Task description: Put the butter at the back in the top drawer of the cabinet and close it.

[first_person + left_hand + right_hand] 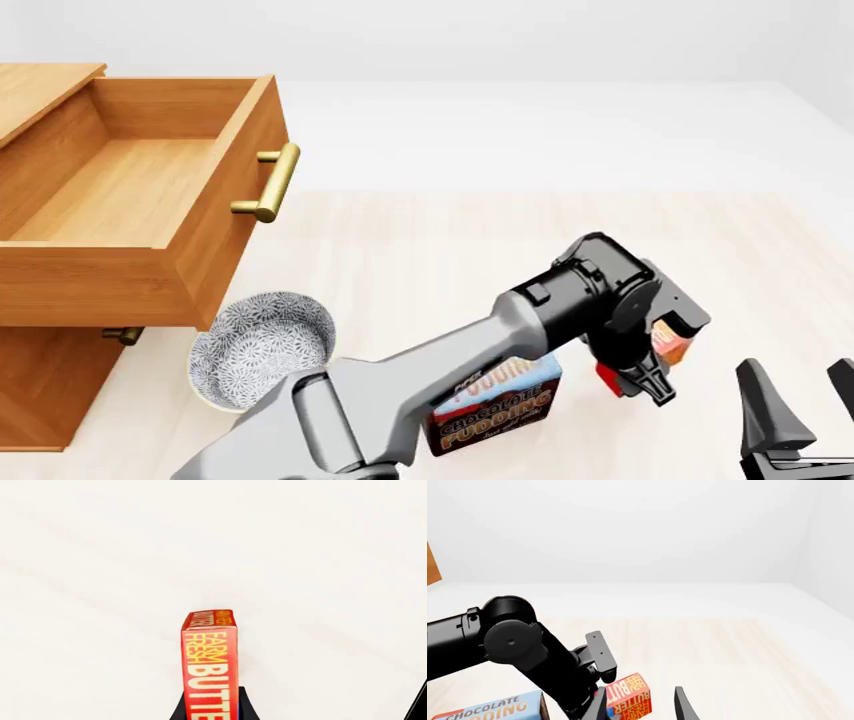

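Your left claw [650, 372] grips the butter [671, 346] right of the pudding box [497, 405]; right claw [801, 400] spread wide, holding nothing; top drawer [127, 200] open.

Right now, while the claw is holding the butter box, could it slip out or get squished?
Probably not squished: the butter keeps straight edges and flat faces, so it looks stiff. It seems light, since the left claw holds it by just one end. Its glossy printed sides might be slippery, so a loose grip could let it slide.
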`<state>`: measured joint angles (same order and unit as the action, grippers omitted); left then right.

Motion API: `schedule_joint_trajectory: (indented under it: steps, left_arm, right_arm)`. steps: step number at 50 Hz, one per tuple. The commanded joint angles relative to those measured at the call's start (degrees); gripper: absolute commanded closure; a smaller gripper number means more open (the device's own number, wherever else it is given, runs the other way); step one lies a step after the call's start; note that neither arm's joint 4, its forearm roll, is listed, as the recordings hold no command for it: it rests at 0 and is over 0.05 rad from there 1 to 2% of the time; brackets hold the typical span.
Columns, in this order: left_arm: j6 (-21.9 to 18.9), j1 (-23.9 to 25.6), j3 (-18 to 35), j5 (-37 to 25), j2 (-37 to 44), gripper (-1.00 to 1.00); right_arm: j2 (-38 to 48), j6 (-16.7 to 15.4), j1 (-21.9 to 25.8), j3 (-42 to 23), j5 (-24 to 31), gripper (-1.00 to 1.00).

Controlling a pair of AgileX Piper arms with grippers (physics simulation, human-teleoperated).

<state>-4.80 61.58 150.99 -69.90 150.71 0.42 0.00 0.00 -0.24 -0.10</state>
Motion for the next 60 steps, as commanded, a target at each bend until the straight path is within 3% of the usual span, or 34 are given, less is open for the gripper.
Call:
schedule_joint_trajectory:
  steps: [1, 48, 54, 60]
  left_arm:
    - [-2.02, -0.30, 0.26, 0.03, -3.80, 1.00]
    - [-6.05, -4.04, -11.57, 0.07, -23.17, 1.00]
    - [-6.71, -5.08, -14.49, 0.69, -26.06, 1.00]
    - [-7.43, -6.95, -20.70, 2.75, -30.87, 1.00]
  right_arm:
    - [0.00, 0.00, 0.00, 0.00, 0.00, -1.00]
    - [0.00, 0.00, 0.00, 0.00, 0.00, -1.00]
    - [0.00, 0.00, 0.00, 0.00, 0.00, -1.00]
    - [0.00, 0.00, 0.00, 0.00, 0.00, -1.00]
